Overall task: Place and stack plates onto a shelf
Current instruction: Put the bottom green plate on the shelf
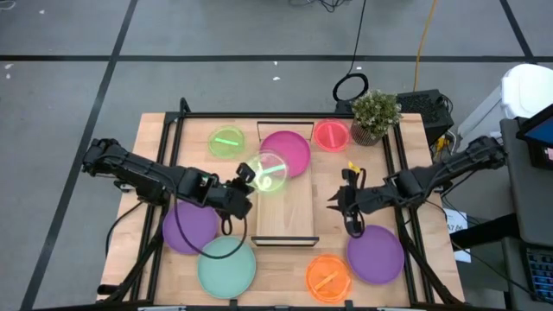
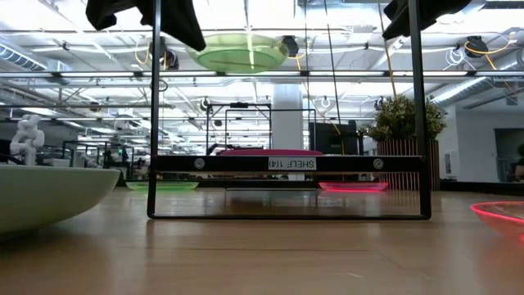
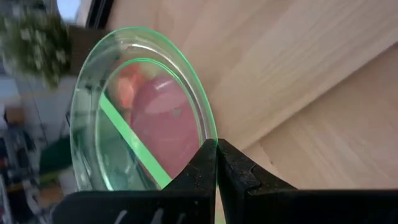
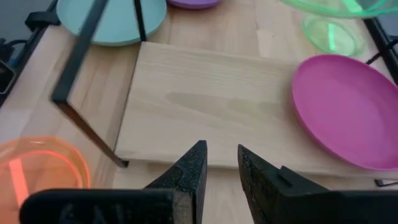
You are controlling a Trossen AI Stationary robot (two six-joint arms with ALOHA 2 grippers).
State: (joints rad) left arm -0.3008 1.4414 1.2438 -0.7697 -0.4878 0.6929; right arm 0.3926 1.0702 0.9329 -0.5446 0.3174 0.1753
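Observation:
My left gripper (image 1: 244, 175) is shut on a translucent lime-green plate (image 1: 268, 171), which hangs in the air over the far left part of the shelf (image 1: 285, 212). In the low view this plate (image 2: 240, 51) shows high above the crossbar of the shelf's black end frame (image 2: 286, 164), between its uprights. A magenta plate (image 1: 289, 149) lies flat on the shelf's far end. My right gripper (image 1: 346, 203) hovers open just right of the shelf with nothing between its fingers (image 4: 196, 162). My left gripper pinches the lime-green plate's rim (image 3: 208, 134) between its two fingers, on the plate's left side. The fingers come from the table's left, slanting down. The plate is lifted clear of the shelf and sits about level.
Around the shelf lie a second lime-green plate (image 1: 226, 141), a red-pink one (image 1: 331, 134), purple ones (image 1: 188, 229) (image 1: 376, 253), a mint-green one (image 1: 226, 266) and an orange one (image 1: 328, 276). A potted plant (image 1: 374, 115) stands at the far right.

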